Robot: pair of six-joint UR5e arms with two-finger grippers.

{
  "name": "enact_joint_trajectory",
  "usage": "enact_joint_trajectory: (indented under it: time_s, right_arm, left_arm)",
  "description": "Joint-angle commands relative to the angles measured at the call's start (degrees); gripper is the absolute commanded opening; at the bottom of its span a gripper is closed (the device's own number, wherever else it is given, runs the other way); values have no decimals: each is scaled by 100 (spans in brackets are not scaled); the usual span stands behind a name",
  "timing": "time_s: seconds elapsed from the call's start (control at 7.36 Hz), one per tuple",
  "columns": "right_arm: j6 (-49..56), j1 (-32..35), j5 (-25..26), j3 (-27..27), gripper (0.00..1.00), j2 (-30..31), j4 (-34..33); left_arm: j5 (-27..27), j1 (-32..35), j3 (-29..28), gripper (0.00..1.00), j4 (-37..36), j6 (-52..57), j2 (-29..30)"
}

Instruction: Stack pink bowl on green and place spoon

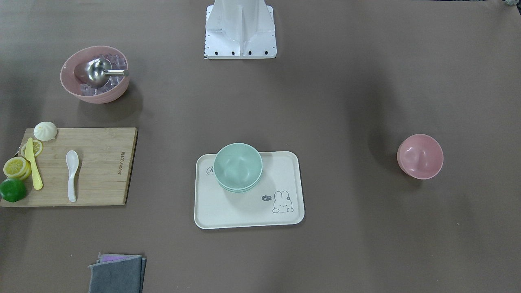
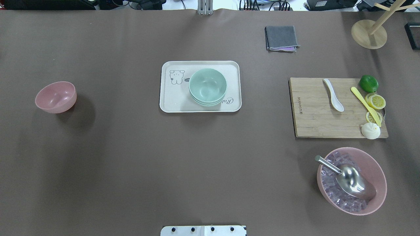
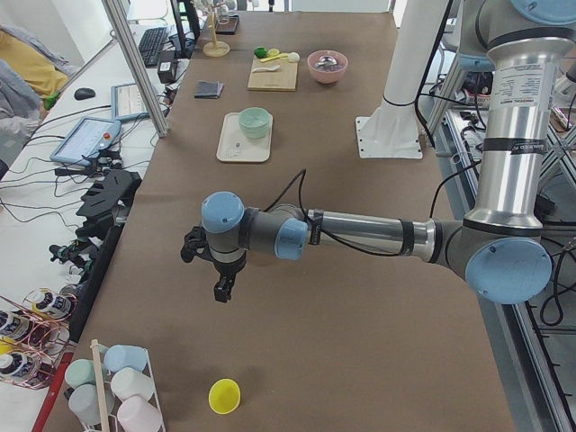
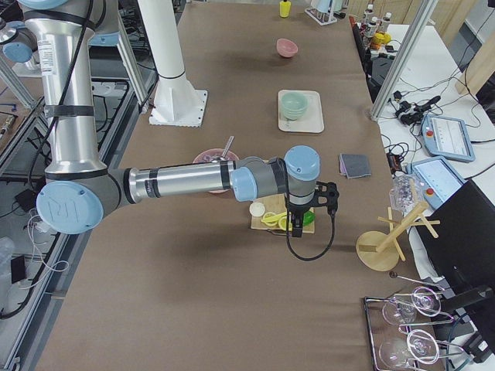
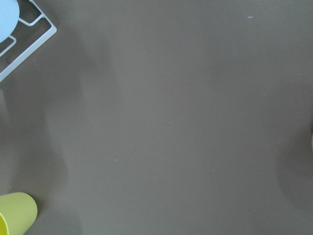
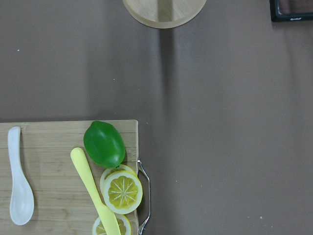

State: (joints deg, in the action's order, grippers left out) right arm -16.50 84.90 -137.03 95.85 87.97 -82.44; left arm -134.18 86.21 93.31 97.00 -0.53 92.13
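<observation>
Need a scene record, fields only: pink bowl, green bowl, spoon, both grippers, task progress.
pink bowl: empty, upright on bare table, robot's left side, apart from the tray
green bowl: on the tray, looks like a nested stack
spoon: white, lying on the cutting board, robot's right side
left gripper: above the table, jaws state cannot tell
right gripper: near the cutting board's end, jaws state cannot tell
progress: pink bowl not stacked, spoon not placed

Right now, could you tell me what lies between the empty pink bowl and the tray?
Nothing: the overhead view shows only bare table between the empty pink bowl and the tray.
</observation>
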Motion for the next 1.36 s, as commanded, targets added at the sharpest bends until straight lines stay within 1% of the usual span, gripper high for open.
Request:
enact_joint_trajectory:
  time_s: [0.0, 0.27, 0.41, 0.54, 0.68, 0.81, 0.95, 1.09, 1.22]
  right_arm:
    - [-11, -52, -34, -40, 100, 106, 324]
    - [-11, -105, -60, -145, 100, 97, 543]
    - [-11, -279, -78, -181, 100, 97, 710]
    - [-11, -481, -78, -216, 100, 97, 825]
    - [-20, -544, -87, -242, 100, 97, 861]
    - [-20, -614, -78, -251, 100, 97, 861]
    - [-11, -728, -43, -260, 100, 80, 870]
    - [-20, -799, -25, -277, 100, 45, 870]
    - [-20, -817, -25, -278, 100, 27, 870]
  left_arm:
    - [-29, -104, 187, 97, 65, -403, 85]
    - [-38, -122, 205, 97, 4, -421, 51]
    - [-264, -122, -117, 98, 81, -482, 94]
    - [-249, -122, -164, 98, 99, -492, 164]
    - [-231, -209, -138, 98, 100, -848, 313]
    - [-197, -680, -94, 98, 195, -1400, 375]
    - [-161, -971, -85, 98, 631, -2084, 359]
    - [-161, -1209, -137, 98, 1132, -2361, 315]
    - [-161, -1490, -155, 98, 1215, -2555, 349]
